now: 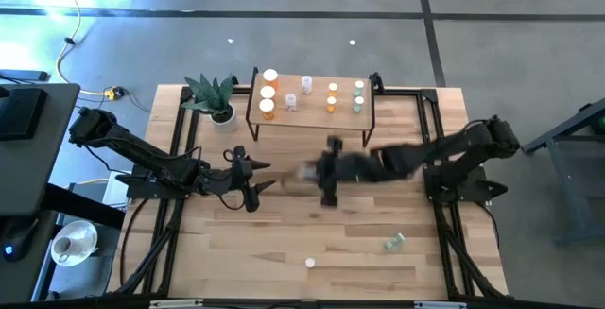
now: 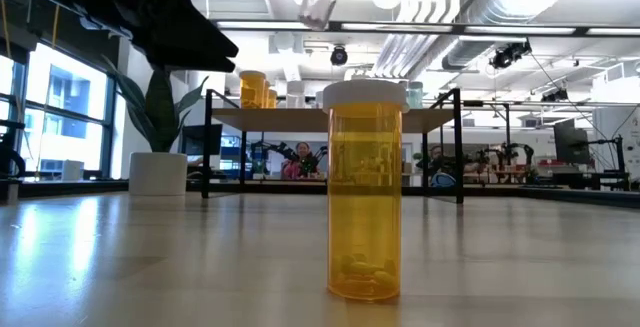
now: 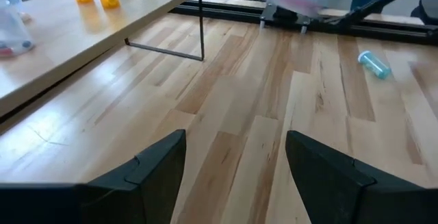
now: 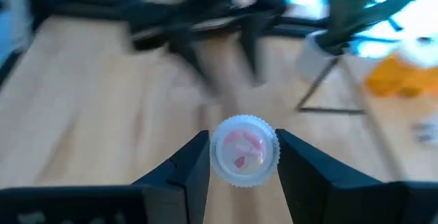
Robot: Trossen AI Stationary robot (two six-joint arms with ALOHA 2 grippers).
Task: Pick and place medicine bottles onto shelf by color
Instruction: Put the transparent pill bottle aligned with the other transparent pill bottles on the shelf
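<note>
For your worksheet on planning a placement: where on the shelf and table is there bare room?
The shelf is bare along its front edge; bottles crowd its back. The table is bare between the upright orange bottle, the lying green bottle and the grippers.

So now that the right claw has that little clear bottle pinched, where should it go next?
Probably up and across to the shelf. The right claw is shut on a clear bottle with a white cap, above the table in front of the shelf; the clear bottles stand mid-shelf, so beside them seems the likely spot.
</note>
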